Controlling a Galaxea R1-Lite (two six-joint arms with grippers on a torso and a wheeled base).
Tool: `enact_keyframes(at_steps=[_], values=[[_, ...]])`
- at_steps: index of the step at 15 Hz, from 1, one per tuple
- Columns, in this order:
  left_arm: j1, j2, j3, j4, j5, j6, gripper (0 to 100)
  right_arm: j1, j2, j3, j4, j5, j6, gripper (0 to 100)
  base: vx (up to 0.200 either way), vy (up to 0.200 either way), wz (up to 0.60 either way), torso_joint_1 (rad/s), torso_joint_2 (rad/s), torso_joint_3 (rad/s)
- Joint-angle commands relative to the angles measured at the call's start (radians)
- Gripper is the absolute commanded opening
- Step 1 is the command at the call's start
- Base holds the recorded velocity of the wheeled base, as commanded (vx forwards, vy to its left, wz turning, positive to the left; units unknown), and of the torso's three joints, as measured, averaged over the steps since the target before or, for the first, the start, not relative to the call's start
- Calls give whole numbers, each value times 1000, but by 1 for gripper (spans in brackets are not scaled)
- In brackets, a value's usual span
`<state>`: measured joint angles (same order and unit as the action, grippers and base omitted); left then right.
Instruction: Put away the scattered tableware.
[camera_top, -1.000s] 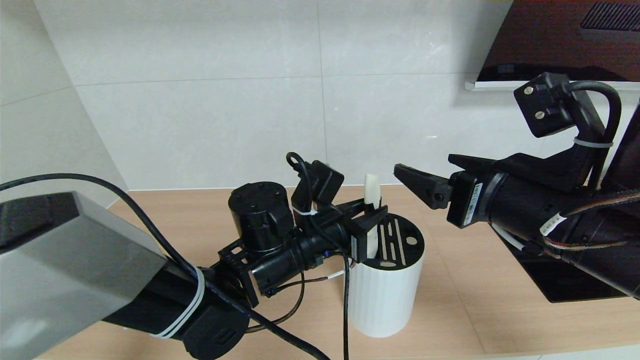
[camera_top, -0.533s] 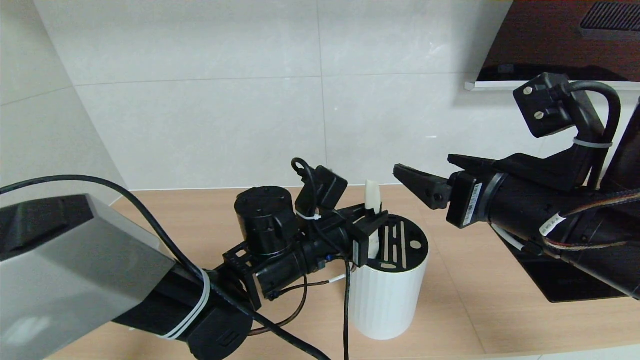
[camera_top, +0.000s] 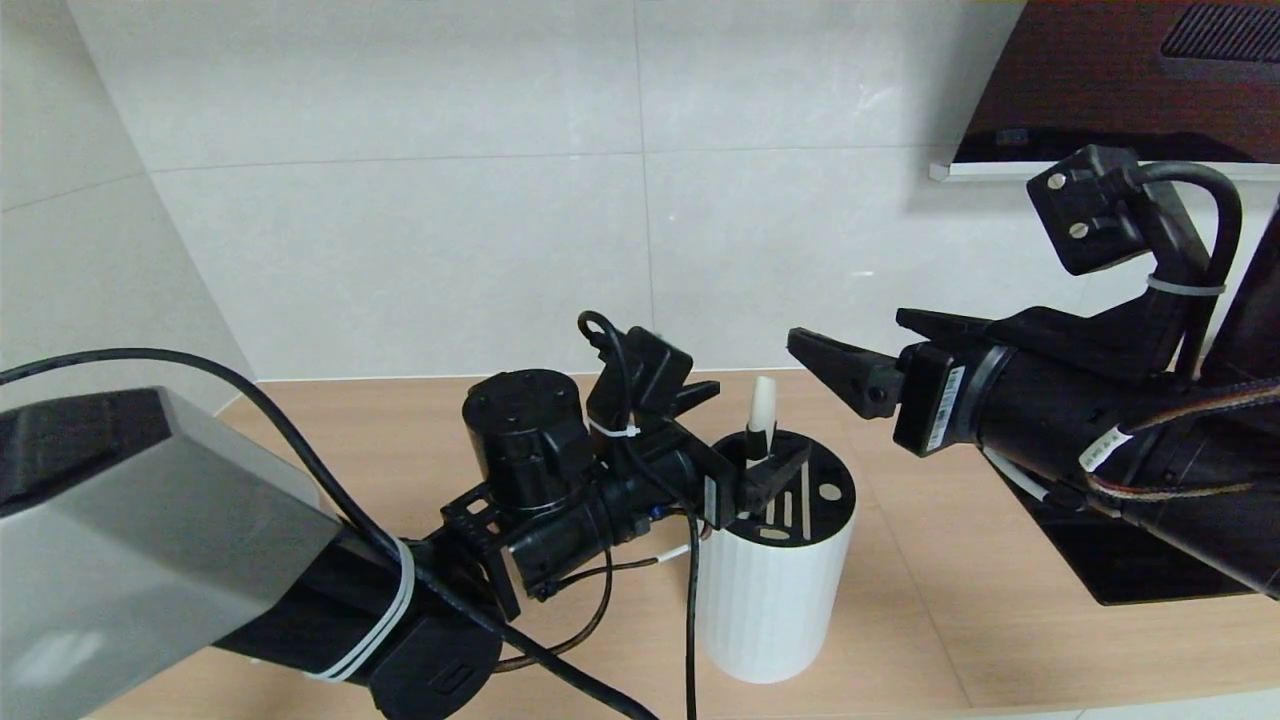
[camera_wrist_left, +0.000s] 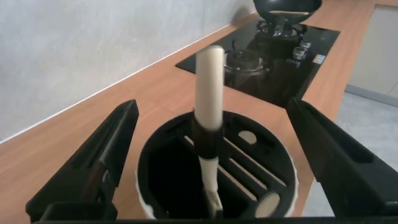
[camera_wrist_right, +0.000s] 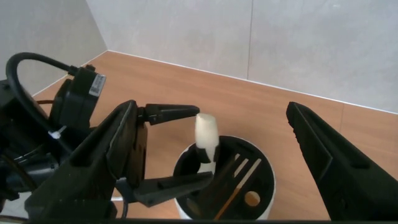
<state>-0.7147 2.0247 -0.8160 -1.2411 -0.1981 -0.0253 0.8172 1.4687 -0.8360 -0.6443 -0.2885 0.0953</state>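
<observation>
both apart: left pincer (camera_top: 760, 420) flanks white-handled utensil (camera_top: 762, 400) standing in holder (camera_top: 770, 590); right pincer (camera_top: 845, 330) near.

**Bright, Even Indoor Light**

The head view is lit brightly and evenly. The white tiled wall (camera_top: 400, 250) is shown without hard shadows. A soft shadow is cast on it beneath the range hood (camera_top: 1120, 80) at upper right, and small glints are seen on the tiles right of centre. Only a faint shadow is laid on the counter (camera_top: 900, 620) at the base of the white holder (camera_top: 770, 590). In the left wrist view, reflections are carried by the glossy hob (camera_wrist_left: 261, 62).
</observation>
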Motion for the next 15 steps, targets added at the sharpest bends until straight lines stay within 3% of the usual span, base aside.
enact_keyframes(at_steps=[1, 4, 6, 7, 11, 15], values=[[0, -11, 0, -3, 0, -1, 100, 0, -1, 0, 0, 0, 0, 100, 0, 0, 0, 0, 0, 0], [14, -192, 18, -12, 100, -4, 100, -75, -82, 21, 0, 5, 0, 100, 0, 0, 0, 0, 0, 0], [46, -320, 98, -12, 141, -2, 100, -230, -114, 58, -6, 28, 0, 100, 0, 0, 0, 0, 0, 0], [61, -377, 141, -14, 144, -4, 100, -263, -142, 104, -11, 40, -6, 100, 0, 0, 0, 0, 0, 0], [204, -667, 403, -8, 164, -1, 100, -351, -423, 279, -3, 66, -59, 100, 0, 0, 0, 0, 0, 0], [428, -1018, 659, 51, 172, -8, 100, -426, -714, 422, 14, 83, -57, 100, 0, 0, 0, 0, 0, 0]])
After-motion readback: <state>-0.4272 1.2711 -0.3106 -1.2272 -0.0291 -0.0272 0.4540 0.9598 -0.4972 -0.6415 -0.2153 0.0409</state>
